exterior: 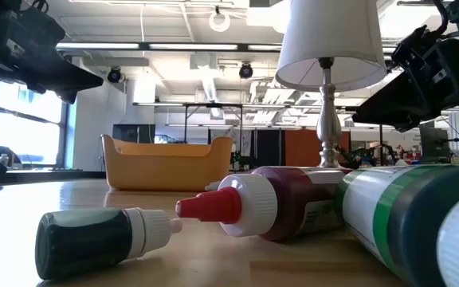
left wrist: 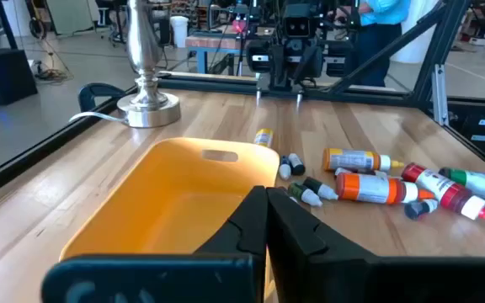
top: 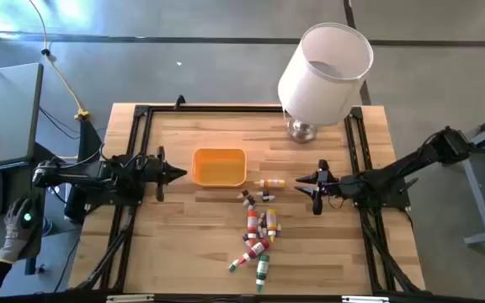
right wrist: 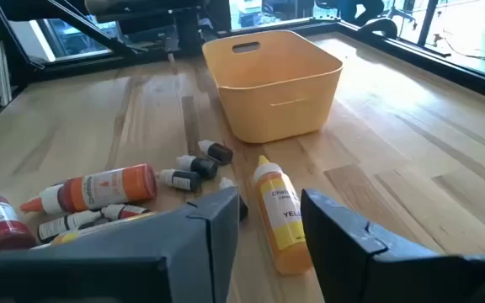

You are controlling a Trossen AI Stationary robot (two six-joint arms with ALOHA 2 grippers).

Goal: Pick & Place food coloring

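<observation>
High view shows my wooden surface point(top: 183, 244) from above. My left gripper point(top: 175, 175) sits on the left side, just beside the orange tray point(top: 219, 166). Its jaws are shut tight, with nothing in them.

My right gripper point(top: 303, 183) is on the right side, pointing toward the middle. Its jaws are partly apart and hold nothing. In my right wrist view a yellow bottle point(right wrist: 279, 215) lies on the wood just in front of them, between the gripper and the tray.

Most of the food coloring bottles point(top: 257, 230) lie in a loose pile on the near half of the surface, to the right of the tray. I see red, orange and green ones with white caps. A few tiny dark vials point(right wrist: 217, 152) lie close to the yellow bottle. I can see no bottles inside the tray.

At the far edge stands a lamp point(top: 322, 71) with a white shade. A gloved hand point(top: 19, 229) rests at a desk off to the left.
</observation>
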